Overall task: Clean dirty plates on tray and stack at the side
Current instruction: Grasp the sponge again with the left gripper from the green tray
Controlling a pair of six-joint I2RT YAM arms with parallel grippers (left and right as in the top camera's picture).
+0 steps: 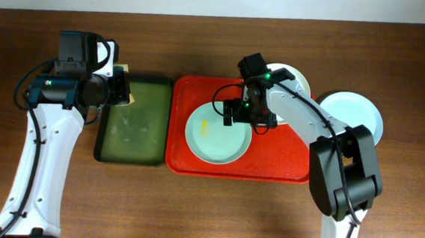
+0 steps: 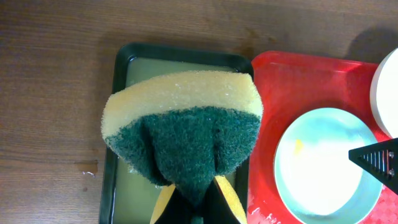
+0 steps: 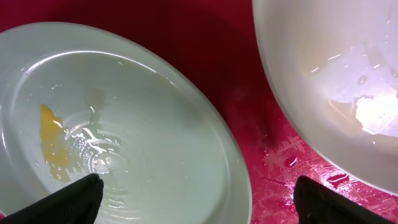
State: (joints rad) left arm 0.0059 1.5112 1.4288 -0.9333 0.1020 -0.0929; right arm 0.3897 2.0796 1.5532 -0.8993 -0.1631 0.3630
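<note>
A pale blue-green plate (image 1: 211, 138) with a yellow smear lies on the red tray (image 1: 285, 158). It also shows in the left wrist view (image 2: 320, 171) and the right wrist view (image 3: 143, 137). A white plate (image 1: 294, 76) sits at the tray's far right corner, partly hidden by my right arm; its wet surface shows in the right wrist view (image 3: 323, 74). A second pale blue-green plate (image 1: 355, 114) lies on the table right of the tray. My right gripper (image 1: 246, 115) (image 3: 199, 205) is open, straddling the near plate's right rim. My left gripper (image 1: 121, 88) (image 2: 196, 186) is shut on a yellow-and-green sponge (image 2: 183, 121).
A dark green, black-rimmed tray (image 1: 133, 128) holding a film of liquid lies left of the red tray, under the sponge; it shows in the left wrist view (image 2: 121, 93). The red tray's floor is wet between the two plates (image 3: 273, 155). Bare wooden table surrounds both trays.
</note>
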